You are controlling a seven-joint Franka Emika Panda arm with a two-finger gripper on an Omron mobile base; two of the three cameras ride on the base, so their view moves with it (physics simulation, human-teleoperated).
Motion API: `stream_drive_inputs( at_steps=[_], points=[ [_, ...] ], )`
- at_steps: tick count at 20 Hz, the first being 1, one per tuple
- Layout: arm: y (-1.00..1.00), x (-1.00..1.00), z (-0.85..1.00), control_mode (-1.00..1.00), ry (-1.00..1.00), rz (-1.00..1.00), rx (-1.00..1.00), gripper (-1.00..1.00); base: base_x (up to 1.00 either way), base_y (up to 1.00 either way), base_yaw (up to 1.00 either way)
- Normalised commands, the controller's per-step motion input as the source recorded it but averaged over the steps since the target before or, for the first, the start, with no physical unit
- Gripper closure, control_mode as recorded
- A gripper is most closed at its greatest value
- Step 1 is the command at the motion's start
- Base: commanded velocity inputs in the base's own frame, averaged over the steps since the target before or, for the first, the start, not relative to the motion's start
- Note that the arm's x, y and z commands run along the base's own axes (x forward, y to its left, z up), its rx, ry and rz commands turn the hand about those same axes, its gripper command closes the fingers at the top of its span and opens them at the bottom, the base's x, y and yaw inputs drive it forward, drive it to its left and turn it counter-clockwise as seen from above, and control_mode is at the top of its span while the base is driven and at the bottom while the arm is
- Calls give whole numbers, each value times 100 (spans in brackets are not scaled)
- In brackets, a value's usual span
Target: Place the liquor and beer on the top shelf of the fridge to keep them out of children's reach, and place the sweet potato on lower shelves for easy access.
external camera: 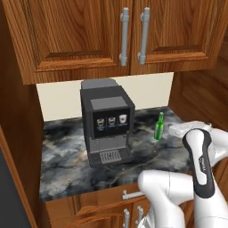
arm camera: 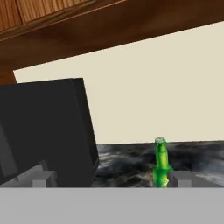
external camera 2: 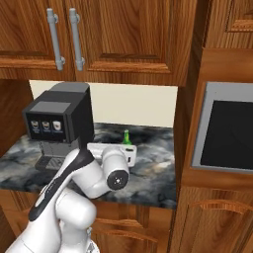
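Gripper (arm camera: 111, 178): jaws spread fully apart, empty, touching nothing. In the hand view, two grey fingertips (arm camera: 40, 178) at the bottom edge, one at far left, one at right of centre. Beer (arm camera: 161, 162) upright on the table (arm camera: 127, 159), close against the right fingertip in the picture; contact between them cannot be determined from this view, and the bottle is not between the fingertips.

Beer location: standing on the dark marbled table, right of the coffee machine (external camera: 107, 121), about midway between the rear wall (external camera: 147, 91) and the front edge. In the left base view, beer (external camera: 159, 126) clear of the machine, just beyond the white hand of the arm (external camera: 202, 153). In the right base view, beer (external camera 2: 127, 138) partly hidden behind the white wrist, neck and upper body visible.

Differences between views:
- Left base view: full bottle outline, machine front with three cup icons, drip tray, drawer handles below the table edge, upper cabinet doors (external camera: 124, 35) with two grey handles.
- Right base view: wood panel and dark-screened built-in appliance (external camera 2: 228, 131) to the right of the table; arm elbow and wrist joint in front of the bottle.
- Hand view: dark side of the coffee machine (arm camera: 48, 131) at left, pale wall behind, underside of the wooden cabinet above.
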Motion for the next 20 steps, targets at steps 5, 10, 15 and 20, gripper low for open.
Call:
stream_drive_inputs(
  at_steps=[5,10,15,20],
  points=[
    [0,35,0,-100,0,0,-4,-100,0,0,0],
    [1,32,0,-100,0,0,-5,-100,0,0,0],
    [0,20,-10,-100,-2,0,-5,-100,0,0,0],
    [0,18,-22,-100,-2,0,-5,-100,0,0,0]
  ],
)
